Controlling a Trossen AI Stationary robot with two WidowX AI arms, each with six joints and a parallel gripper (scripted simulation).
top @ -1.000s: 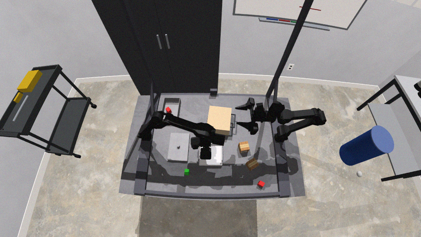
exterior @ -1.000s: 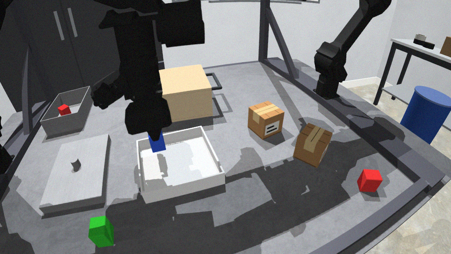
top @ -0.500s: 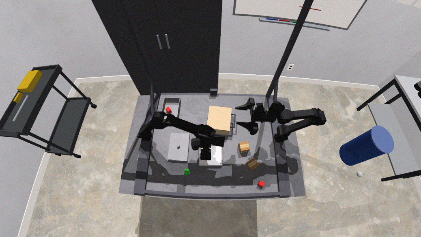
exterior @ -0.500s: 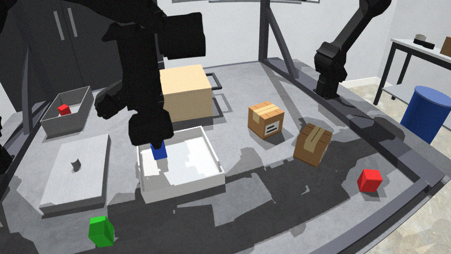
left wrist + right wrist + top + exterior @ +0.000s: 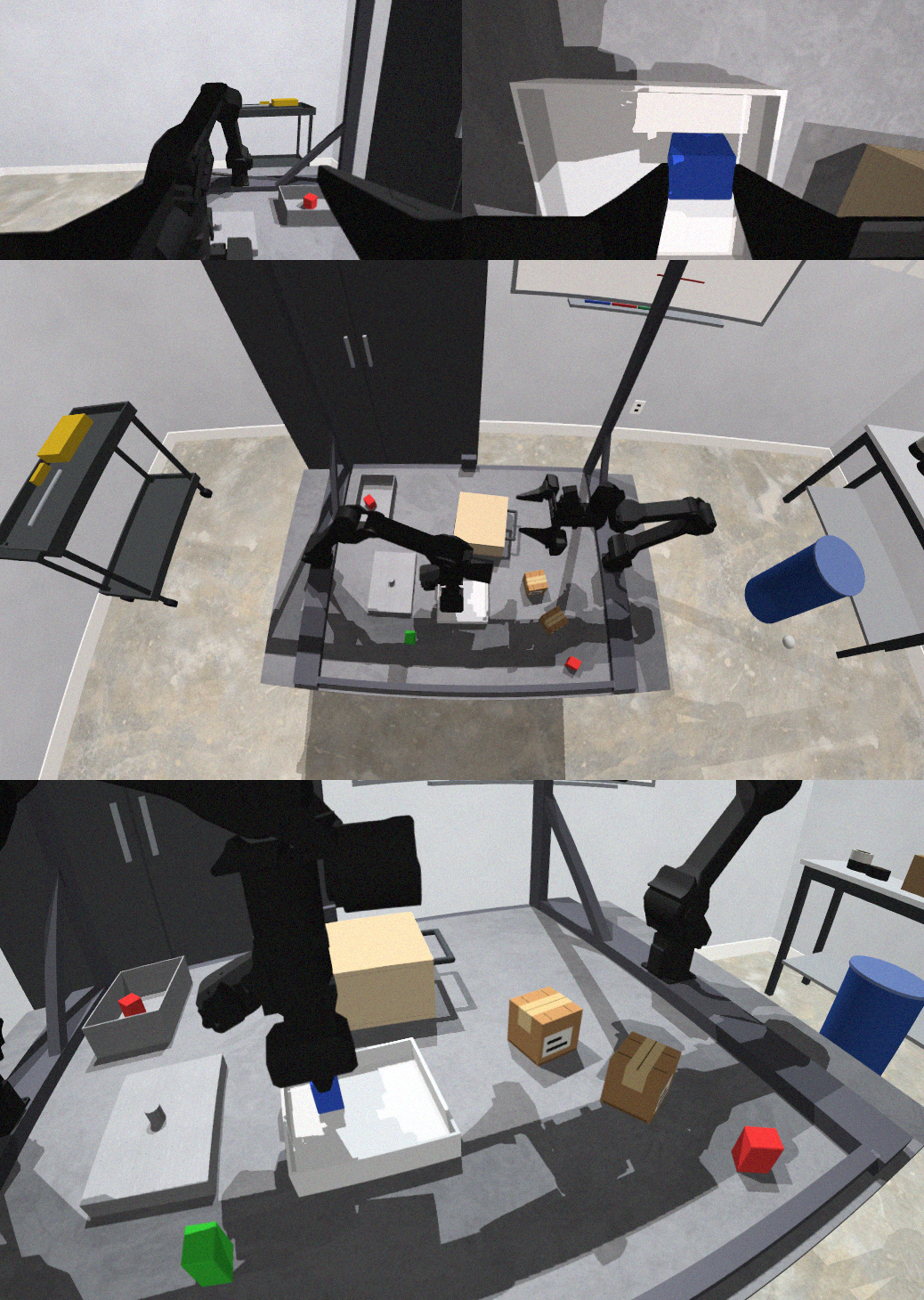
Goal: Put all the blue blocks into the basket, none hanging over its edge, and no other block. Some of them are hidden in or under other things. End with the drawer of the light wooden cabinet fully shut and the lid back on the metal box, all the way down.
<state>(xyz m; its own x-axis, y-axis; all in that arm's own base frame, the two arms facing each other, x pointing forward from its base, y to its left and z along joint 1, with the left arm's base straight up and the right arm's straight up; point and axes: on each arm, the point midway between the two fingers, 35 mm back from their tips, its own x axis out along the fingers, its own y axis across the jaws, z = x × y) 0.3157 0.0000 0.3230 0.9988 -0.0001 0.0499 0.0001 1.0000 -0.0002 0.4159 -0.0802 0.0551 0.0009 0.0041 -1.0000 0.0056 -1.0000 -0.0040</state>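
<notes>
Right gripper (image 5: 450,599) (image 5: 325,1084) (image 5: 701,166) pinches blue block (image 5: 328,1098) (image 5: 701,178); careless release could tip it against basket (image 5: 462,621) (image 5: 381,1165) (image 5: 712,86) wall; left gripper (image 5: 518,513) (image 5: 233,175) spread wide

Our right arm (image 5: 403,532) (image 5: 284,909) (image 5: 229,100) reaches over the white basket (image 5: 462,621) (image 5: 377,1173) (image 5: 529,134), its gripper (image 5: 451,601) (image 5: 325,1086) (image 5: 702,167) pointing down inside the rim with 2 fingers clamped. Our left arm (image 5: 665,509) (image 5: 726,860) is folded well apart from that basket, its gripper (image 5: 519,513) (image 5: 234,178) level, 2 fingers spread wide.
</notes>
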